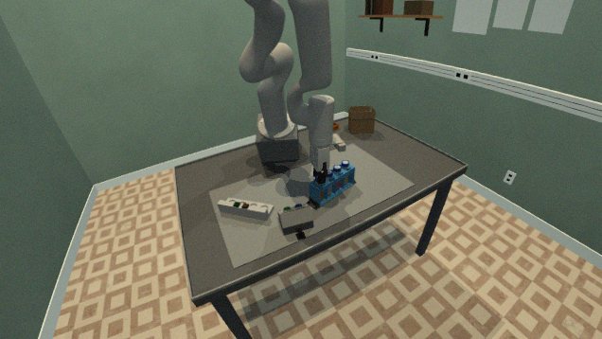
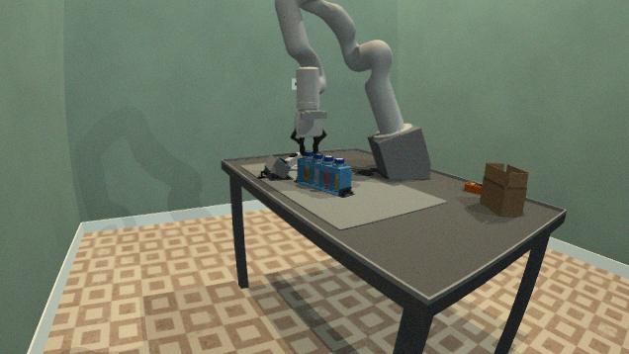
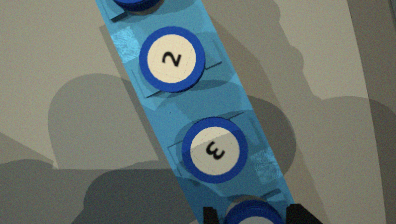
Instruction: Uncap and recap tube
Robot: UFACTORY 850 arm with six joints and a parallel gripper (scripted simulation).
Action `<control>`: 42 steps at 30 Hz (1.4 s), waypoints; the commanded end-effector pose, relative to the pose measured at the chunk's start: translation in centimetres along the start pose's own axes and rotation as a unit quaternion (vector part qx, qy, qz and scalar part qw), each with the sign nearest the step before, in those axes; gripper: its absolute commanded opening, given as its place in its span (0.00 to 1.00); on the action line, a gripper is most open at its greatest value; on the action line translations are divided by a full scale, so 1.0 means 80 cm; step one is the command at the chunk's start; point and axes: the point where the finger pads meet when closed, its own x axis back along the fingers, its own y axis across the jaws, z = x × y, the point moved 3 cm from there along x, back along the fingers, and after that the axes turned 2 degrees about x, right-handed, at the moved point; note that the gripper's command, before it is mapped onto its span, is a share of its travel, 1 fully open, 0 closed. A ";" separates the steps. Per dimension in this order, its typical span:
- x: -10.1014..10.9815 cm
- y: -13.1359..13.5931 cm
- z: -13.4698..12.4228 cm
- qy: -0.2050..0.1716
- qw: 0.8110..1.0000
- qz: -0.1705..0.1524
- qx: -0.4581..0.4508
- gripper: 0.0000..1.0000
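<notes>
The blue decapping station point(image 1: 331, 187) point(image 2: 323, 175) point(image 3: 165, 112) stands on the grey mat with four blue-rimmed caps on its tubes. In the wrist view I see cap 2 point(image 3: 172, 59), cap 3 point(image 3: 214, 150) and, at the bottom edge, the top of cap 4 point(image 3: 252, 209). My gripper point(image 1: 321, 173) point(image 2: 308, 148) point(image 3: 256, 219) points straight down over tube 4, its two dark fingers on either side of cap 4 with small gaps. It is open at part width. The white cap tray point(image 1: 257, 211) lies left of the station, its nests empty.
The grey key housing point(image 1: 295, 220) point(image 2: 281, 168) with the green key point(image 1: 286, 208) and blue key point(image 1: 298, 206) sits just in front of the station's tube 4 end. A cardboard box point(image 1: 362, 119) point(image 2: 503, 195) and a small orange object point(image 2: 473, 186) stand at the far corner. The arm's base point(image 1: 278, 147) is behind the station.
</notes>
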 end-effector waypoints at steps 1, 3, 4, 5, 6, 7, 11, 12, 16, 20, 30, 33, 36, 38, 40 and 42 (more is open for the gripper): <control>0.000 -0.002 -0.001 0.018 0.995 -0.026 -0.098 0.46; 0.000 -0.002 -0.001 0.020 0.985 -0.024 -0.172 0.46; 0.000 -0.002 -0.001 0.020 0.984 -0.025 -0.176 0.46; 0.000 -0.002 -0.001 0.020 0.984 -0.025 -0.176 0.46; 0.000 -0.002 -0.001 0.020 0.984 -0.025 -0.176 0.46; 0.000 -0.002 -0.001 0.020 0.984 -0.025 -0.176 0.46; 0.000 -0.002 -0.001 0.020 0.984 -0.025 -0.176 0.46; 0.000 -0.002 -0.001 0.020 0.984 -0.025 -0.176 0.46; 0.000 -0.002 -0.001 0.020 0.984 -0.025 -0.176 0.00; 0.000 -0.002 -0.001 0.020 0.984 -0.025 -0.176 0.00; 0.000 -0.002 -0.001 0.020 0.988 -0.026 -0.151 0.00; 0.000 -0.002 -0.001 0.018 0.997 -0.027 -0.077 0.00; 0.000 -0.002 -0.001 0.017 0.998 -0.028 -0.052 0.00; 0.000 -0.002 -0.001 0.016 0.999 -0.028 -0.002 0.00; 0.000 -0.002 -0.001 0.014 0.998 -0.029 0.048 0.00; 0.000 -0.002 -0.001 0.013 0.995 -0.030 0.097 0.00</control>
